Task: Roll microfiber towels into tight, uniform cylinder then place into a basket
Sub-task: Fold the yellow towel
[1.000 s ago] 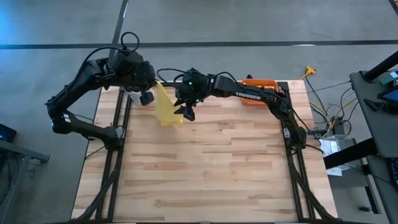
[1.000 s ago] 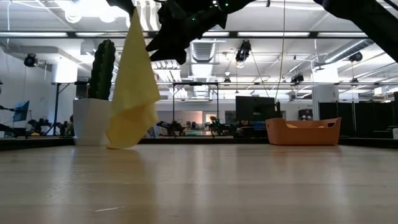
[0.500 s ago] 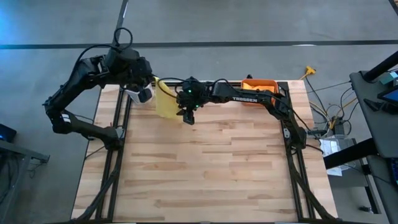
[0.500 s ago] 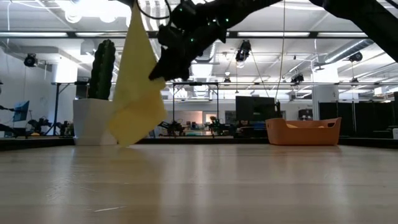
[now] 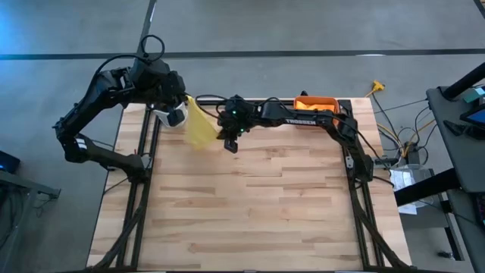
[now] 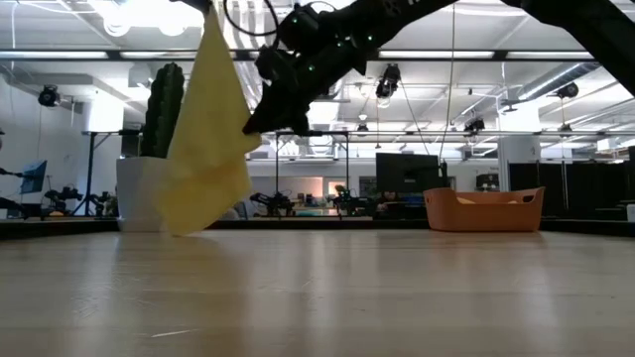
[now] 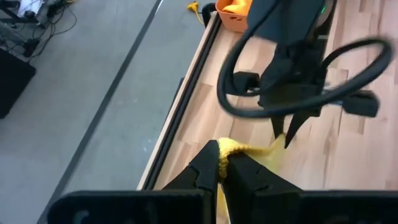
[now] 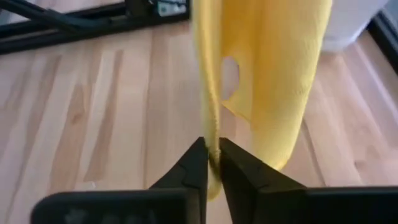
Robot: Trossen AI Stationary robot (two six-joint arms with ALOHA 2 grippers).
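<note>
The yellow microfiber towel (image 6: 208,129) hangs over the table's far left part, with my left gripper (image 7: 222,169) shut on its top end high above the wood. My right gripper (image 8: 211,160) reaches in from the right and is shut on the towel's side edge about halfway down, as the low view (image 6: 256,124) also shows. Whether the towel's lower end (image 6: 179,228) touches the table I cannot tell. The basket (image 5: 314,101) stands at the far right edge with something orange inside. My left gripper pinches the towel's bunched top end (image 7: 231,148) between its two fingers, which slant down from the far left. The towel hangs slack below them. My right gripper pinches the towel's hanging side edge (image 8: 211,140) between its two fingertips, slanting down from the table's right. The edge runs upright across the fingers; one layer or several, I cannot tell. The cloth below the hold hangs loose.
A white pot with a green cactus (image 6: 149,183) stands at the far left corner, right behind the hanging towel. The bare wooden tabletop (image 5: 250,205) stretches toward the near edge. Black frame rails (image 5: 144,152) run along both sides.
My right gripper has sunk toward the towel's side edge and shut on it; a second ago its fingers stood open above and beside the cloth. The towel's lower part has swung a little toward the table's left.
</note>
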